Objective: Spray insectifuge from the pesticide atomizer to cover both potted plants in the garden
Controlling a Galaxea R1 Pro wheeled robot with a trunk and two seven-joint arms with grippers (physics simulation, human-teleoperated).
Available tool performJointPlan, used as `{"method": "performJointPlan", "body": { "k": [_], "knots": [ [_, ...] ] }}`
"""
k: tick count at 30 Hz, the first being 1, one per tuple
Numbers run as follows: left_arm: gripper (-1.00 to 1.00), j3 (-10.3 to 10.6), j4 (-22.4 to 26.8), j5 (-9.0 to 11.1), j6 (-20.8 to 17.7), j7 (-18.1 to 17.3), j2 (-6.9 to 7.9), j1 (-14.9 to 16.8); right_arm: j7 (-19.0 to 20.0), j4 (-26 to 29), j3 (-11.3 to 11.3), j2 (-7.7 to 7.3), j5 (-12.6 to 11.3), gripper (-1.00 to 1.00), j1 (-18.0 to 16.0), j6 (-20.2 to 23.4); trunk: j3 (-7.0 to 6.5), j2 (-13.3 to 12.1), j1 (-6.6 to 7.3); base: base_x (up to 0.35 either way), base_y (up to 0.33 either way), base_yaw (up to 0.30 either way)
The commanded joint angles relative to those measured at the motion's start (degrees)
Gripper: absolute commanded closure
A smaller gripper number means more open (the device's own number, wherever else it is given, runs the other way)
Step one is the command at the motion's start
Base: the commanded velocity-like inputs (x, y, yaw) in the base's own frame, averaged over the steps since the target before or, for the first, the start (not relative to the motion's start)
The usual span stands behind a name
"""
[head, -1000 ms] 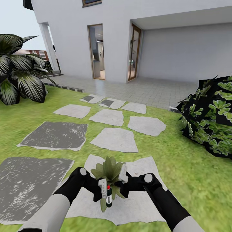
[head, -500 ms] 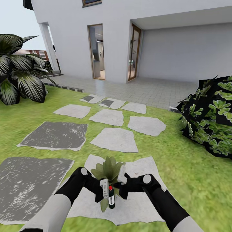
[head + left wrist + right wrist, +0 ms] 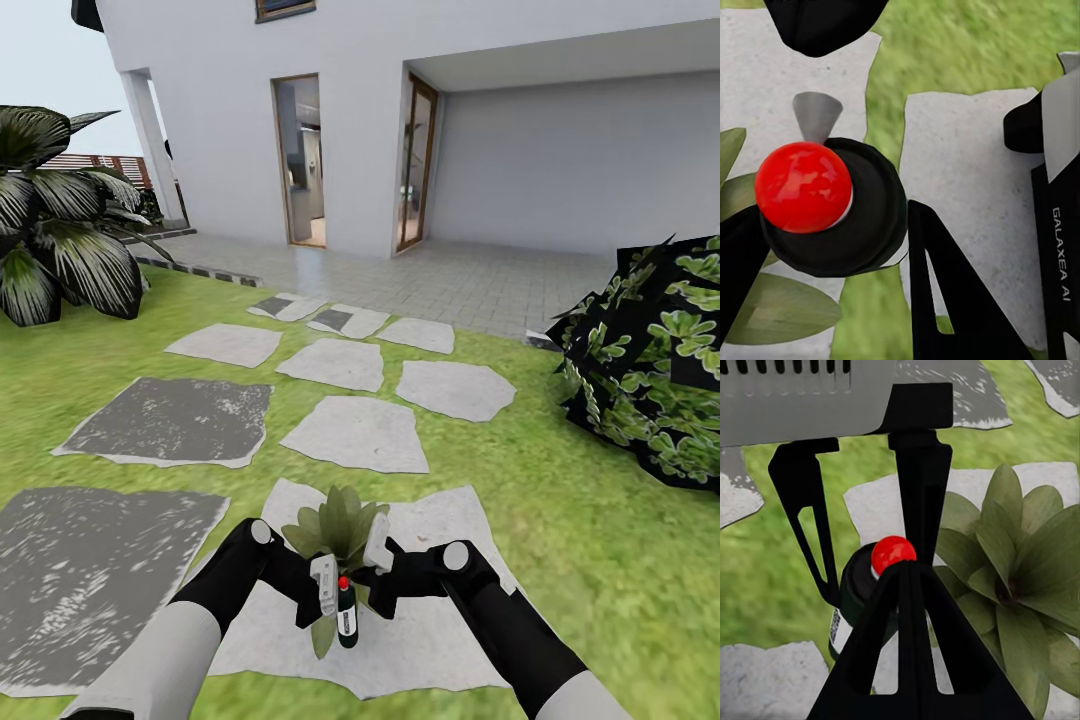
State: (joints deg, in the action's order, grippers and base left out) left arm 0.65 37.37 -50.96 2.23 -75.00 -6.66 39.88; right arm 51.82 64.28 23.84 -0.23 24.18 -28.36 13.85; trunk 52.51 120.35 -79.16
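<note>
Spray bottle point(image 3: 344, 612): we hold it upright, pinched by our left gripper point(image 3: 334, 597), beside the potted plant point(image 3: 338, 527) on a pale stone point(image 3: 440, 640). Right gripper point(image 3: 378, 560): finger state unclear.

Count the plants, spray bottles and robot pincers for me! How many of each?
Small potted plant: 1
Big garden plants: 2, the palm and the bush
Spray bottle: 1
Pincers: 2, the left pincer and the right pincer
Total: 6
</note>
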Motion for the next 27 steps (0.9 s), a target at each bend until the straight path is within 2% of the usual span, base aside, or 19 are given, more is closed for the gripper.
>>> {"method": "performJointPlan", "body": {
  "k": [1, 15, 18, 20, 21, 23, 27],
  "knots": [
    [1.00, -0.04, 0.07, -0.28, 0.23, -0.21, -0.02, 0.02, 0.17, 0.09, 0.06, -0.01, 0.16, 1.00, -0.03, 0.39, 0.05, 0.02, 0.01, 0.000, 0.000, 0.000],
    [1.00, -0.04, 0.07, -0.19, 0.41, -0.48, 0.01, 0.02, 0.13, 0.05, 0.06, -0.03, 0.16, 1.00, -0.03, 0.39, 0.05, 0.02, 0.01, 0.000, 0.000, 0.000],
    [1.00, -0.14, 0.07, -0.09, 0.41, -1.63, 0.05, 0.02, 0.12, 0.05, 0.06, -0.03, 0.16, 1.00, -0.03, 0.39, 0.05, 0.02, 0.01, 0.000, 0.000, 0.000],
    [1.00, -0.14, 0.07, 0.46, 0.45, -1.97, 0.06, 0.02, 0.12, 0.05, 0.06, -0.03, 0.16, 1.00, -0.03, 0.39, 0.05, 0.02, 0.01, 0.000, 0.000, 0.000],
    [1.00, -0.10, 0.07, 1.84, 0.52, -2.16, 0.09, 0.02, 0.12, 0.05, 0.06, -0.03, 0.16, 1.00, -0.03, 0.39, 0.05, 0.02, 0.01, 0.000, 0.000, 0.000],
    [1.00, -0.06, 0.07, 2.95, 0.56, -2.22, 0.13, 0.02, 0.12, 0.05, 0.06, -0.03, 0.16, 1.00, -0.03, 0.39, 0.05, 0.02, 0.01, 0.000, 0.000, 0.000],
    [1.00, -0.04, 0.07, 3.44, 0.58, -2.20, 0.13, 0.02, 0.12, 0.05, 0.06, -0.03, 0.16, 1.00, -0.03, 0.39, 0.05, 0.02, 0.01, 0.000, 0.000, 0.000]
  ]
}}
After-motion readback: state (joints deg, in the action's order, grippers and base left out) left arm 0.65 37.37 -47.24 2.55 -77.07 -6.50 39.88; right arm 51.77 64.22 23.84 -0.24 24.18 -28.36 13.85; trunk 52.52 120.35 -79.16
